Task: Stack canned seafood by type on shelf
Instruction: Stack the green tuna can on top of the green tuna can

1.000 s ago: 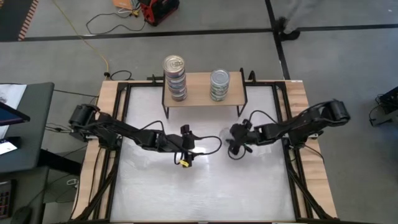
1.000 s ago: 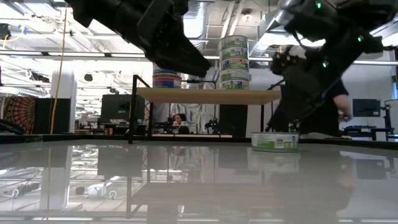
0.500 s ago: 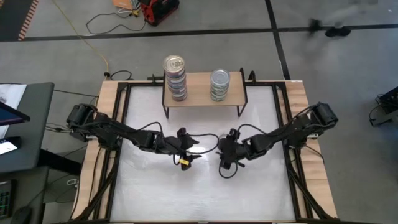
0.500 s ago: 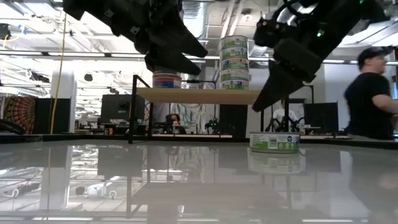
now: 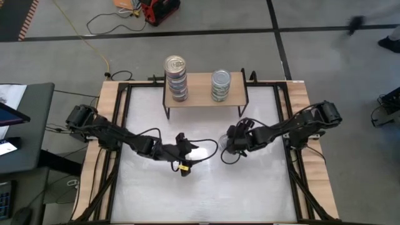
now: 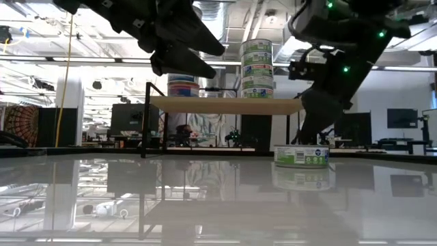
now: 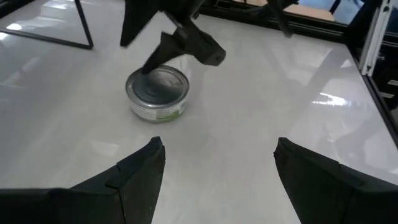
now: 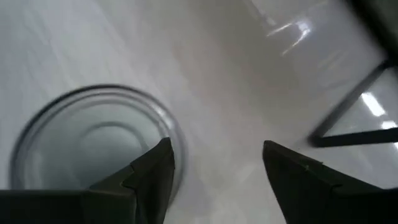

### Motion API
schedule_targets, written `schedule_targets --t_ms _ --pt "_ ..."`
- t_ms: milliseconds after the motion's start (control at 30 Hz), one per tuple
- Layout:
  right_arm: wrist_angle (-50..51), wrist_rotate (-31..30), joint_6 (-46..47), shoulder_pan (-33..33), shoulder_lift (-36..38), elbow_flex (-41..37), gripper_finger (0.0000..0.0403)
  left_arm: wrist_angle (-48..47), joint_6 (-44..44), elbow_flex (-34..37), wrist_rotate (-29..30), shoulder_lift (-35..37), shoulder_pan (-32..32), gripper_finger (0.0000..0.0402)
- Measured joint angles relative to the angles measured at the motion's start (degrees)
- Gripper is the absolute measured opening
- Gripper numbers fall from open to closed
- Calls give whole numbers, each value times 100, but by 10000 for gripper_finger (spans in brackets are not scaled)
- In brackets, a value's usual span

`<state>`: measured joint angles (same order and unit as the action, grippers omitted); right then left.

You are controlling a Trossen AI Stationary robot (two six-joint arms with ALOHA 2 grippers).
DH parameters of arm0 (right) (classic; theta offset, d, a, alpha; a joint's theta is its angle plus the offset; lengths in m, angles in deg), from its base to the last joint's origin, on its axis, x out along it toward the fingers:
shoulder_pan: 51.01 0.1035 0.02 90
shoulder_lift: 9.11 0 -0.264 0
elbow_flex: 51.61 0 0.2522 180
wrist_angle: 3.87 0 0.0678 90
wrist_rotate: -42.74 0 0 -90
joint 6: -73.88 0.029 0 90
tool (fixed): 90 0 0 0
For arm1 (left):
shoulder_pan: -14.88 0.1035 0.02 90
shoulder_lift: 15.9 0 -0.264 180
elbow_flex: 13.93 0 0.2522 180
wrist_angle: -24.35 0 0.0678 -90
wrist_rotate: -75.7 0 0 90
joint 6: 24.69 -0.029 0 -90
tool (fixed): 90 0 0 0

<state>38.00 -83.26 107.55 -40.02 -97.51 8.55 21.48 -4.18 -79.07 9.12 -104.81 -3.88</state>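
A: Far left, left tool (image 5: 182, 156): dark fingers spread wide apart, empty, hovering over the middle of the white glossy counter (image 5: 156, 194) with pale wooden edging. Moving slowly, well apart from the shelf.

B: Next rightward, on the small light-wood shelf (image 5: 200, 87) with thin black legs at the counter's far edge: taller stack of gold-lidded round tins (image 5: 175, 78) on the left, shorter stack of silver-lidded round tins (image 5: 220, 85) on the right. Sorted by type already.

A: Further right, on the counter in front of the shelf: one loose silver-lidded flat tin with a greenish label (image 7: 157, 93), upright, lid uppermost. Still to be stacked, presumably on the silver pile.

B: Right tool (image 8: 214, 168): fingers parted, holding nothing, poised just above that tin. Seen from the right wrist, only one finger over the rim; tin off to one side, not between the fingers.

A: Hence, for a clean pick: centre first, so that both fingers straddle the tin's wall. Then descend until the fingertips reach the label band, below the lid's lip.

B: Close squarely across the widest part, not on the rim edge, since a shallow round tin probably twists out of an off-centre pinch. Lift straight up before any travel toward the shelf.
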Motion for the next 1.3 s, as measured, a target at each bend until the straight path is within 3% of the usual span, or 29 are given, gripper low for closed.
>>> schedule_targets --t_ms 133,467,700,867,1033,1300 --pt "-693 575 -2 126 0 -193 270 -1 35 0 52 0 -110 290" --pt "-1588 1058 105 869 0 -195 270 3 108 0 136 0 -245 290" --pt "-737 -153 590 670 -40 -191 270 15 215 2 131 0 -246 290" --pt "-919 -253 249 424 -515 -172 270 13 212 2 105 0 -249 290" --pt "-1619 200 72 485 -883 -152 270 1 188 2 103 0 -249 290" --pt "-2390 1135 65 927 -723 -189 270 -149 248 2 94 0 -249 290"
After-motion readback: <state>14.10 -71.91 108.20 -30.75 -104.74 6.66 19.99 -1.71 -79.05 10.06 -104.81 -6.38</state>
